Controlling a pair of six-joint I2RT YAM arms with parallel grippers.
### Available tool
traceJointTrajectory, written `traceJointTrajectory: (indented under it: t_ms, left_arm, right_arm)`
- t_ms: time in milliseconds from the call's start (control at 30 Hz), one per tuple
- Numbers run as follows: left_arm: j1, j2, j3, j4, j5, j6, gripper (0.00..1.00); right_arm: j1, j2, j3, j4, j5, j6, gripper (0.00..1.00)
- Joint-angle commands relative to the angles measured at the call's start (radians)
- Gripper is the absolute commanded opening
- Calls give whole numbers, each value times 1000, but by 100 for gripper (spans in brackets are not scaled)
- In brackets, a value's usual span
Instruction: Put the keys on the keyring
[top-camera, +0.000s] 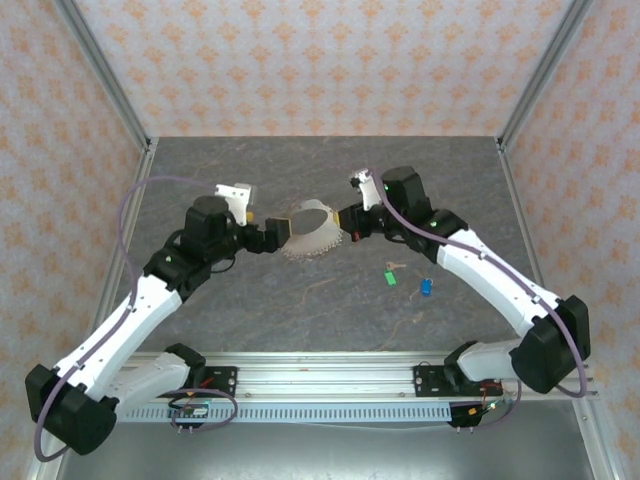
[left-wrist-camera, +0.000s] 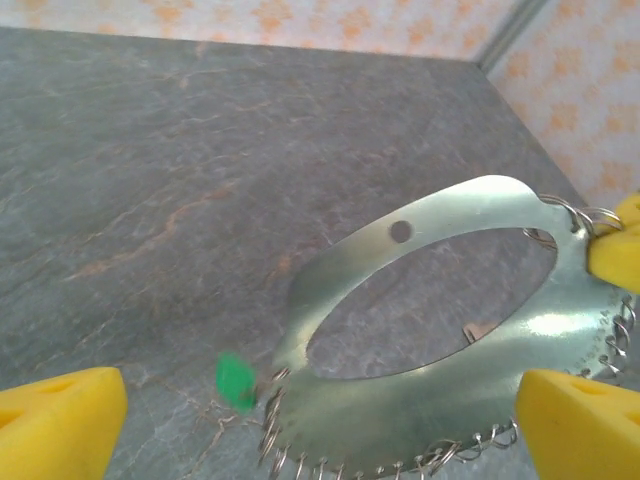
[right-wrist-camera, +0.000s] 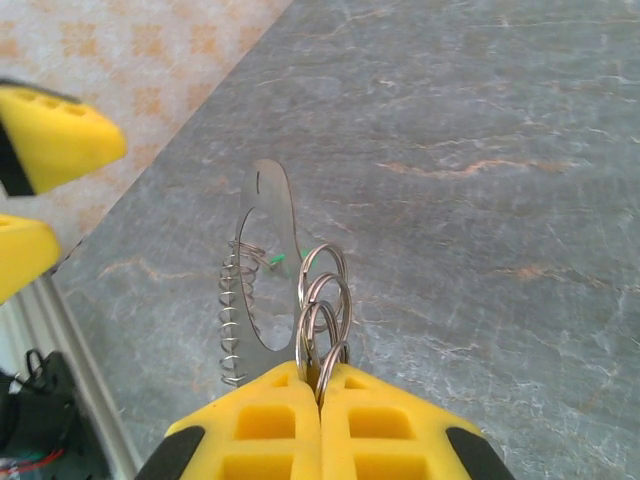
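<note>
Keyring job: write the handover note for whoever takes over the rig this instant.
Left gripper: open, fingers either side of the keyring, not gripping.
Right gripper: shut on the keyring, holding it tilted.
Green-tag key and blue-tag key: loose on the table, right of the ring.
Done: ring gripped.
Left: thread both loose keys onto it.

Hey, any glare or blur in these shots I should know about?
Left wrist: glare washes the shiny metal of the keyring, and the green tag is blurred. Right wrist: the right gripper and the split rings it pinches are sharp. Top external: even light, only faint shadows.
</note>
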Motion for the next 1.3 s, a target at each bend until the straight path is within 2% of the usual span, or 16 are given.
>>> traceJointTrajectory:
  t_ms: [0, 300, 467, 700, 900, 1033, 1133, 1200, 1267]
  left_arm:
    - [5, 62, 113, -154, 107, 132, 100]
    - [7, 211, 253, -282, 386, 247, 100]
    - [34, 235, 261, -281, 429, 270, 100]
    - [94, 370, 354, -386, 603, 351, 98]
    - [94, 481, 445, -570, 781, 495, 76]
    - [96, 517, 465, -578, 832, 508, 44]
    - [96, 501, 454, -540, 812, 484, 12]
    - [95, 484, 442, -512, 783, 461, 1]
    - [95, 463, 426, -477, 757, 430, 0]
  right_arm:
    - [-11, 46, 99, -189, -92, -124, 0]
    - [-83, 106, 240, -369, -272, -249, 0]
    - [-100, 110, 249, -384, -389, -338, 0]
    - [-101, 110, 247, -320, -392, -365, 0]
    - [-101, 122, 228, -259, -420, -361, 0]
    - [-101, 126, 215, -232, -392, -350, 0]
    - [-100, 136, 227, -256, -357, -371, 0]
    - [-101, 135, 224, -257, -327, -375, 0]
    - [-101, 133, 219, -251, -300, -368, 7]
